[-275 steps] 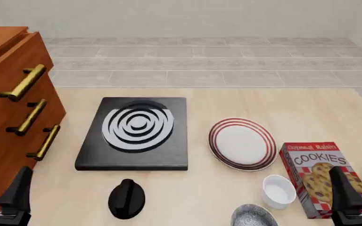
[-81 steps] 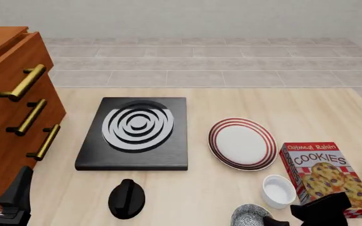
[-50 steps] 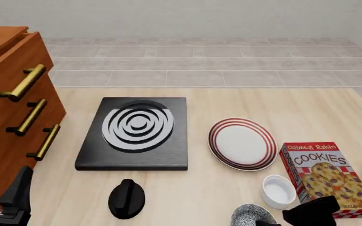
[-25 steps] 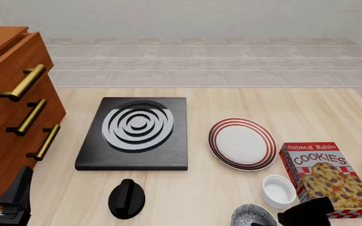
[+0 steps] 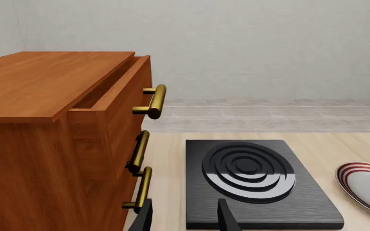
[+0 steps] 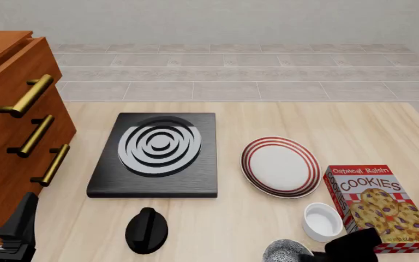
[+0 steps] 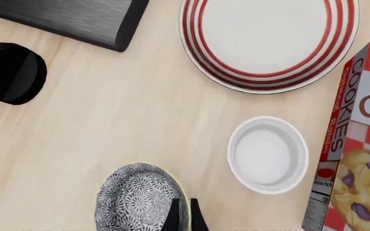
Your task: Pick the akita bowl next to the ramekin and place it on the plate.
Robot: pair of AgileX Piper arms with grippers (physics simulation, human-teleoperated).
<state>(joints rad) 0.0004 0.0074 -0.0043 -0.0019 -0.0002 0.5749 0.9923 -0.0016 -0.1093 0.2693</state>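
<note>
In the right wrist view the right gripper (image 7: 183, 214) has its 2 fingers drawn nearly together, pinching the rim of the akita bowl (image 7: 138, 199) on the side facing the ramekin (image 7: 268, 154); one finger sits inside the bowl and the other just outside it, so the bowl's wall is clamped between them. In the front view the right arm covers part of the bowl (image 6: 283, 252) at the near table edge, and the bowl shows at about 9 o'clock from the arm's dark body. The ramekin (image 6: 322, 221) stands just beside the bowl, at about 1 o'clock from it, close against the cookie box (image 6: 379, 207). The plate (image 6: 280, 166) lies at about 12 o'clock from the bowl, well apart from it, with the black stove (image 6: 155, 154) at the plate's 9 o'clock. A black knob-like object (image 6: 147, 230) rests at the stove's 6 o'clock. The left gripper (image 5: 183, 221) hangs with a clear gap between its 2 fingers, holding nothing, beside the wooden drawer cabinet (image 5: 56, 139).
</note>
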